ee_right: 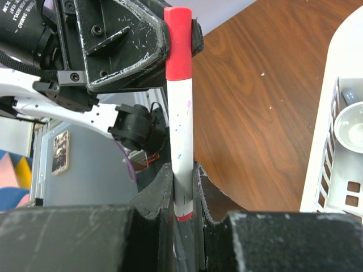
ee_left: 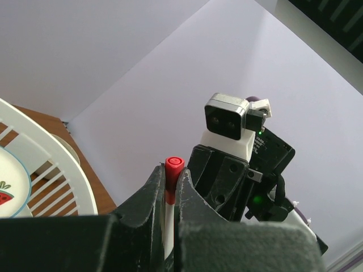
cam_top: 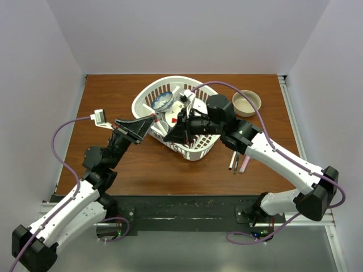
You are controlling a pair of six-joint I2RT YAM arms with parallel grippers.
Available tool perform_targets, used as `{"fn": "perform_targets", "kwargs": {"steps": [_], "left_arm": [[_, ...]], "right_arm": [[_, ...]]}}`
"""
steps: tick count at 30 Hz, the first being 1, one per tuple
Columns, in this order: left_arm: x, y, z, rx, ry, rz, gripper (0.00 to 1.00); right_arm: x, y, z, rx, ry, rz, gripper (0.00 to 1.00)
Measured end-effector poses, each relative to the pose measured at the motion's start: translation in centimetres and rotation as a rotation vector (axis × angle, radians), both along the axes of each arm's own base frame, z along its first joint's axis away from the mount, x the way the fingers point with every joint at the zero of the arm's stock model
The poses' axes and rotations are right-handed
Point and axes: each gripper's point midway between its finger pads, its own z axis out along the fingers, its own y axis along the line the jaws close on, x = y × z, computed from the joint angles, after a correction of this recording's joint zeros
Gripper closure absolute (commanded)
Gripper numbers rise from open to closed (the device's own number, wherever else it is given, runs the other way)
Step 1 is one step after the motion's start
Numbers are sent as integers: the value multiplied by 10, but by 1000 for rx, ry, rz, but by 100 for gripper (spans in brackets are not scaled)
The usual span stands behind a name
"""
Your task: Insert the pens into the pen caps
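Beside the basket, loose pens lie near a tan bowl.

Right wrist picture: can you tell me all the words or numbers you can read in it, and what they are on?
Nothing here reads clearly.
The white print on the black arm part: cut off at the edge and too blurred to read.
The little card low on the left: too small to read.
The white pen with its red cap: only coloured specks, no words.
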Motion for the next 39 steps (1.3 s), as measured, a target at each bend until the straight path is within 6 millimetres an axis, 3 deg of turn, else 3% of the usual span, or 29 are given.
{"fn": "perform_targets", "kwargs": {"steps": [4, 11, 20, 23, 25, 26, 28, 30, 32, 35, 39], "left_arm": [[1, -4, 2, 21, 20, 7, 100], [1, -13, 31, 33, -10, 44, 100], [8, -28, 11, 135, -1, 45, 100], [3, -36, 0, 199, 9, 9, 100], [-13, -47, -22, 262, 40, -80, 100], [-21, -54, -36, 302, 65, -130, 100], [-49, -74, -85, 424, 156, -298, 100], [-59, -80, -121, 505, 245, -371, 100], [-65, -79, -142, 559, 312, -398, 100], [-70, -73, -141, 585, 332, -399, 100], [-67, -71, -93, 566, 233, -376, 96]], "right_arm": [[0, -2, 3, -22, 4, 17, 100], [4, 0, 27, 1, -57, 18, 100], [13, -7, 4, -109, -53, -36, 100], [26, -5, -1, -125, -78, -76, 100], [55, -9, 15, -90, -156, -171, 100], [71, -11, 36, -36, -214, -226, 100], [92, -17, 80, 71, -315, -310, 100], [94, -24, 122, 175, -400, -348, 100], [86, -30, 154, 254, -460, -354, 100], [76, -37, 176, 312, -502, -356, 100], [70, -42, 179, 326, -512, -355, 100]]}}
